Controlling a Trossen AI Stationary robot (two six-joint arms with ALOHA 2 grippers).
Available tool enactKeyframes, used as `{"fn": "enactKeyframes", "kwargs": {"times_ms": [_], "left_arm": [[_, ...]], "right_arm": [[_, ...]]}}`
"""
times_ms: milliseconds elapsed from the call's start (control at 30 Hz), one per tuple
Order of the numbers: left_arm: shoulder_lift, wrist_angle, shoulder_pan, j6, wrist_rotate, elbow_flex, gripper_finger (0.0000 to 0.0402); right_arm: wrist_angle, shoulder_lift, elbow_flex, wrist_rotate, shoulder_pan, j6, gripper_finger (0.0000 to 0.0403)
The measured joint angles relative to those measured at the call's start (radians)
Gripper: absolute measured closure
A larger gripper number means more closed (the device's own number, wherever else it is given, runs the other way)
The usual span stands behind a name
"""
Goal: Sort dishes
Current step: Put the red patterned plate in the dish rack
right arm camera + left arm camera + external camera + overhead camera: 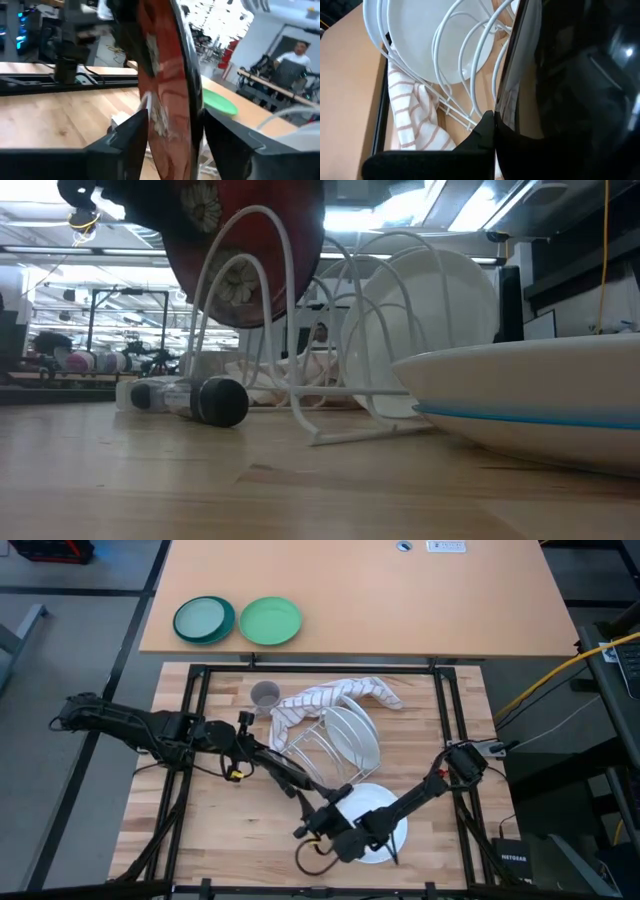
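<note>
Dishes are seen from above on a pale wooden work surface framed in black, with a tan table adjoining its far edge. On the tan table a teal plate and a green plate lie side by side. A white wire rack stands mid-surface with white plates upright in it; a striped cloth lies at its far side and a small grey cup just beside the cloth. A white plate with a blue edge lies flat at the near side of the rack. The left gripper and the right gripper are met to the left of this plate.

In the low view, the red-flowered plate is held on edge above the surface, at the rack's near wires. The blue-edged plate fills the right foreground. A large room with ceiling lights is seen behind.

In the left wrist view, the plate's black back is pressed against a dark finger; that gripper is closed on the plate.

In the right wrist view, the flowered plate is edge-on between both open fingers. A person is seated in the room beyond.
</note>
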Motion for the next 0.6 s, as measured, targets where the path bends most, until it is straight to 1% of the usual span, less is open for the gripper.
{"fn": "enactKeyframes", "kwargs": {"times_ms": [167, 300, 400, 533, 600], "left_arm": [[0.055, 0.038, 0.000, 0.021, 0.026, 0.000, 0.0388], [0.127, 0.043, 0.000, 0.045, 0.031, 0.001, 0.0388], [0.182, 0.046, 0.001, 0.060, 0.023, 0.002, 0.0388], [0.236, 0.052, 0.002, 0.068, 0.022, 0.003, 0.0388], [0.260, 0.052, 0.002, 0.075, 0.026, 0.003, 0.0387]], "right_arm": [[0.016, -0.066, 0.000, 0.008, 0.047, -0.167, 0.0208], [0.015, -0.109, 0.000, 0.011, 0.082, -0.243, 0.0208], [0.015, -0.119, 0.000, 0.023, 0.101, -0.273, 0.0208], [0.007, -0.119, 0.000, 0.065, 0.113, -0.276, 0.0207], [-0.002, -0.119, 0.000, 0.062, 0.113, -0.272, 0.0207]]}}
